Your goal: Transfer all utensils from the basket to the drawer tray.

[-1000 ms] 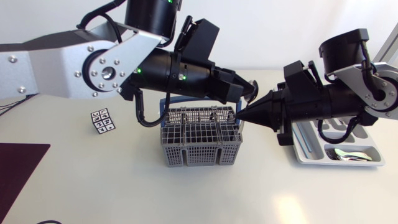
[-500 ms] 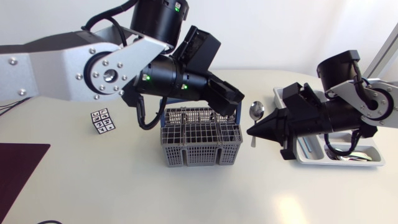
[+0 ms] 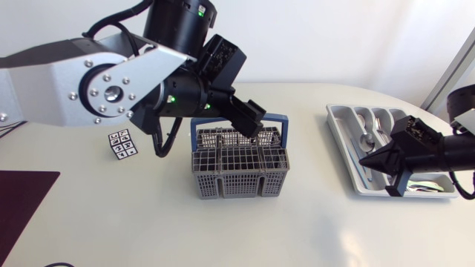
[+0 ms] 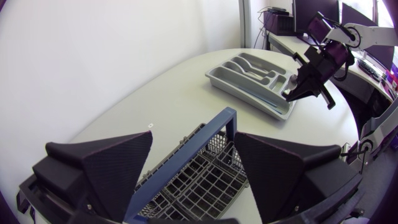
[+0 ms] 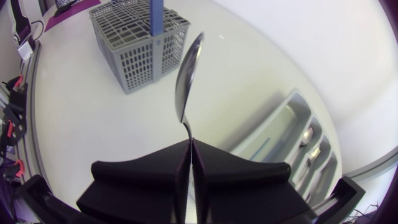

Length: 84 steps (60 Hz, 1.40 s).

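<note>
**Spoon clamped in the right fingers, over the drawer tray**

In the right wrist view, the right gripper (image 5: 189,149) has its fingers pressed together on the handle of a spoon (image 5: 188,68). The spoon's long axis runs straight out in line with the fingers. Its bowl end leads, pointing across the white table (image 5: 93,124) toward the grey utensil basket (image 5: 134,43) farther off. Just beside the gripper lies the grey drawer tray (image 5: 283,121), with other spoons (image 5: 307,134) lying lengthwise in its compartments.

The left wrist view shows something the right one cannot. The left gripper (image 4: 193,168) has its fingers spread wide and grips nothing. It sits just above the basket, and the basket's blue handle (image 4: 227,127) shows in the gap between the fingers. Beyond the basket is the tray, and farthest off the right gripper hangs over the tray's end.

The head view shows the whole layout but barely shows the held spoon, which is lost against the tray. A dark mat (image 3: 22,204) lies nearest, at the table's corner on the left arm's side. Farther in, the basket stands mid-table with the left gripper above its rear rim. The right gripper is over the tray with its tip aimed at the basket. A small marker cube (image 3: 122,144) sits well apart from the basket, and its black-and-white printed squares are too small to read.
</note>
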{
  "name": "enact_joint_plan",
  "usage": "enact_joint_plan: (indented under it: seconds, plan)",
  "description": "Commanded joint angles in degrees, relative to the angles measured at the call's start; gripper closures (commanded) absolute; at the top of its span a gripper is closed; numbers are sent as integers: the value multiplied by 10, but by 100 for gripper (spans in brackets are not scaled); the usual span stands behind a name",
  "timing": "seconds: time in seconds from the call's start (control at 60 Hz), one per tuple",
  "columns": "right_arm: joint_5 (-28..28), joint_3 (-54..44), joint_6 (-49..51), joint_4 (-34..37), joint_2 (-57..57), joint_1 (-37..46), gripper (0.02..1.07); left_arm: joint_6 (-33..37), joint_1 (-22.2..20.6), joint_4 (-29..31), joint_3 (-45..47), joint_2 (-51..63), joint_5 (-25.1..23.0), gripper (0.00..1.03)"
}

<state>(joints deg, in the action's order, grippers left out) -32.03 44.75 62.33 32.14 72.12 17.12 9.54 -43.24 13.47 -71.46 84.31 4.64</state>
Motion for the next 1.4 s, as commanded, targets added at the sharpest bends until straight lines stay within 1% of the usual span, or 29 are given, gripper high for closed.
enact_joint_plan:
  seconds: [0.0,0.1,0.25,0.35,0.483,0.667,0.767,0.867,0.9,0.967,1.017,1.1,1.167,1.3,1.383]
  plan:
    - [14,-18,48,-18,-5,42,101,14,4,-4,20,-14,15,9]
    - [29,-21,97,-36,2,103,101,15,4,-4,33,-20,27,6]
    - [75,-36,148,-132,51,175,101,16,4,-4,46,-26,32,6]
    - [87,-28,173,-182,106,215,101,15,4,-3,50,-27,37,6]
    - [108,-31,193,-260,154,242,101,16,5,1,50,-30,41,6]
    - [141,-39,210,-342,205,252,101,14,11,3,62,-41,44,6]
    - [158,-41,214,-371,226,255,101,14,18,6,69,-48,44,6]
    - [162,-45,227,-385,240,260,100,14,25,16,73,-57,44,6]
    - [162,-51,228,-402,244,262,96,14,28,17,76,-60,44,6]
    - [162,-64,233,-433,249,265,83,14,33,21,80,-67,44,6]
    - [162,-68,233,-436,250,266,68,14,35,24,83,-71,44,6]
    - [162,-78,238,-436,238,268,37,15,38,29,89,-81,44,6]
    - [161,-87,241,-436,224,270,21,15,42,32,93,-90,44,6]
    - [159,-94,235,-427,186,274,9,15,53,40,105,-107,44,6]
    - [151,-99,231,-417,154,277,8,16,59,43,115,-120,44,6]
